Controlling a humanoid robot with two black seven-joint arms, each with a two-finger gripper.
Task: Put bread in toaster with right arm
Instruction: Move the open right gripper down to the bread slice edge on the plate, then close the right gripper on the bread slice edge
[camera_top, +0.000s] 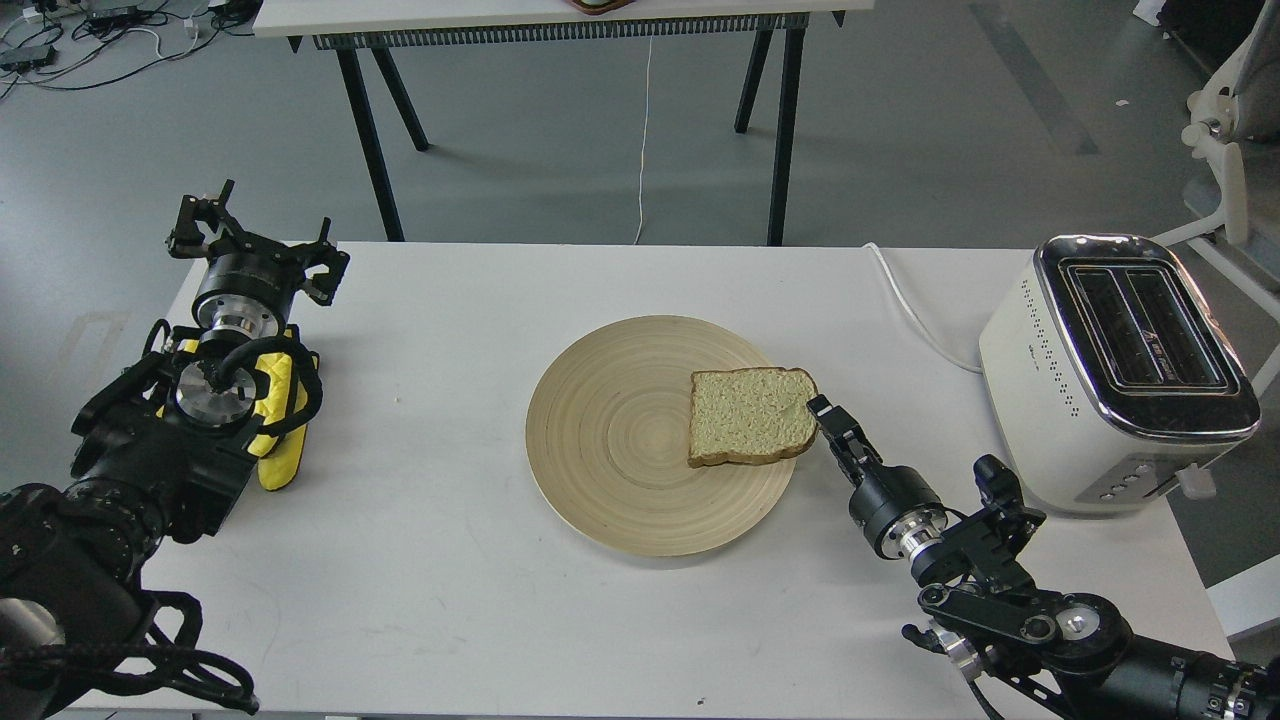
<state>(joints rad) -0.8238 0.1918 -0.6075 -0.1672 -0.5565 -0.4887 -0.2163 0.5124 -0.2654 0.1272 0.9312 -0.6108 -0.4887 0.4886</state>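
1. One slice of bread lies flat on the right part of a round wooden plate, its rounded top pointing right toward the toaster.
2. Right gripper reaches the slice's right edge; whether its fingers are apart or clamped cannot be told.
3. Left gripper hovers at the table's far left, fingers spread, holding nothing.
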